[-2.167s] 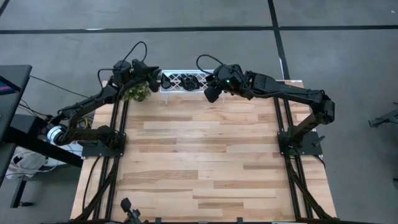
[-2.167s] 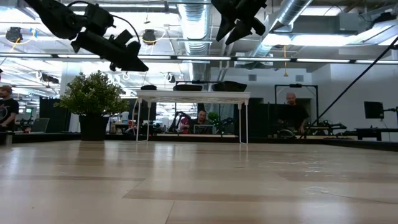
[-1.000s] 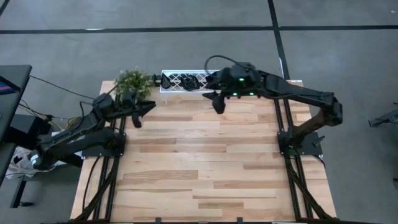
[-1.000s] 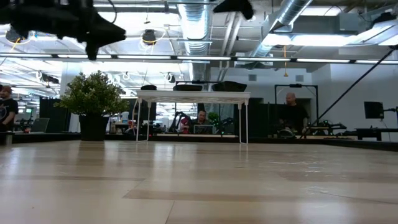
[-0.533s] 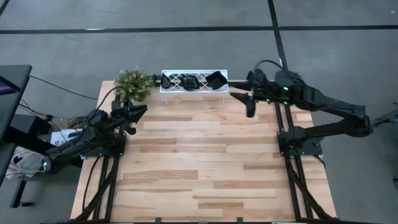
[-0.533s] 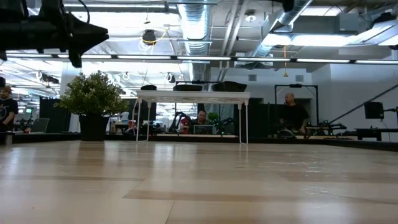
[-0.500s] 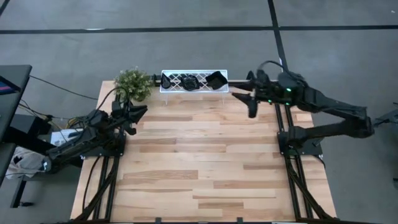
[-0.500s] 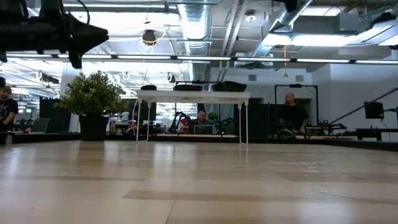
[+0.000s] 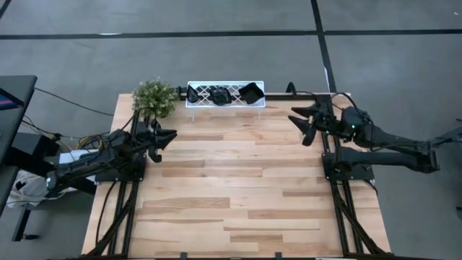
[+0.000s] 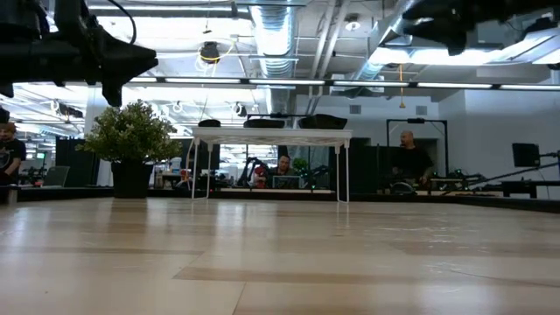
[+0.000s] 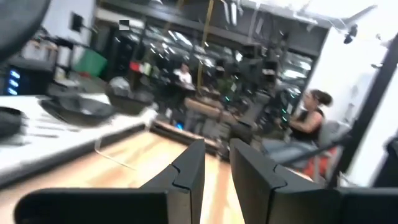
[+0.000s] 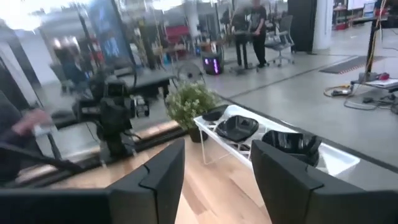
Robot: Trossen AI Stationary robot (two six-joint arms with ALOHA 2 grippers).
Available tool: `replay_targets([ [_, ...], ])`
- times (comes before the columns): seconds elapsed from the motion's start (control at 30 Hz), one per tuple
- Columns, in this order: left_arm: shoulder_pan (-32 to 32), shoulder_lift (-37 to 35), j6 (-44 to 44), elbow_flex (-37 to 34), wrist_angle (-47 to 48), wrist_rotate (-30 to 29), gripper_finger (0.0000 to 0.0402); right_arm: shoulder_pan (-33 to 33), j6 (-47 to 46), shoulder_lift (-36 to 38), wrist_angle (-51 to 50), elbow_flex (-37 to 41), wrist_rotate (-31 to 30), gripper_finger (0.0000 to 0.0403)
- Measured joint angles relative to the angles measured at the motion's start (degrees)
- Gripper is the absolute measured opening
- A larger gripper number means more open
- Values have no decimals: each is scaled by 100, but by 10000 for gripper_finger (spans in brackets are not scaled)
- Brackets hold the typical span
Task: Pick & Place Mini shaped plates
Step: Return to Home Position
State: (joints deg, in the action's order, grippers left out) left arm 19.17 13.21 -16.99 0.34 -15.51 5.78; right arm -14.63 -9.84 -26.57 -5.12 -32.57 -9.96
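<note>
Blur smears the left wrist view: past the dark fingers [image 11: 186, 180], dark shapes on a pale shelf, the wooden table top and a seated person can be made out. In the low view both arms are cut off by the upper edge.

From above, the left gripper [image 9: 164, 136] hangs over the table's left side, just in front of the potted plant [image 9: 154, 97]. It sits almost where it was half a second ago, fingers parted by a narrow gap and holding nothing.

Right of the plant, the white tray [image 9: 206, 102] stands at the far edge, with the mini shaped plates [image 9: 250, 92] on it in three dark stacks; single plates cannot be counted.

The right gripper [image 9: 302, 127], spread and empty, has drawn back from the tray's right end toward the table's right side. The plates lie between the two grippers but farther back, well apart from both.
</note>
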Motion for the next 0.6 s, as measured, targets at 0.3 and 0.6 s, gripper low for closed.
replay_targets([
  [0.3,-869,597,-30,0,-81,-23,77,278,-216,1047,835,1702,424,181],
  [0.6,-989,601,-138,0,-397,-24,77,534,-526,1728,1175,2891,249,179],
])
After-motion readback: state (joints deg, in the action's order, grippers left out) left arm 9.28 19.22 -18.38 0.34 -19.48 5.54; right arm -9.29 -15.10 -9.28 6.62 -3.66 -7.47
